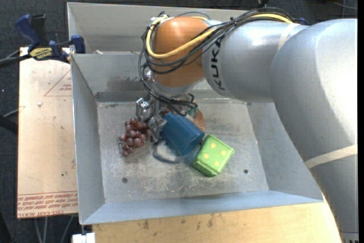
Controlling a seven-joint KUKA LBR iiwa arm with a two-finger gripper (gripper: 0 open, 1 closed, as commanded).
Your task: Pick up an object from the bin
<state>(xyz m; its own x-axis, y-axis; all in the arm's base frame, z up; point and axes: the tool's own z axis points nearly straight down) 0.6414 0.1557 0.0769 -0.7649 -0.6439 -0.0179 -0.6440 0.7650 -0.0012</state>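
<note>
My gripper reaches down under the orange wrist cover at the middle of the bin floor. Its metal tip sits right between a bunch of dark red grapes on its left and a blue cup lying on its side on its right. The tip touches or nearly touches the top of the grapes. A green die with yellow dots lies just right of and in front of the blue cup, touching it.
A bit of an orange-brown thing peeks out behind the blue cup. The arm covers the bin's right rear part. The bin's sloping walls rise on the left and front.
</note>
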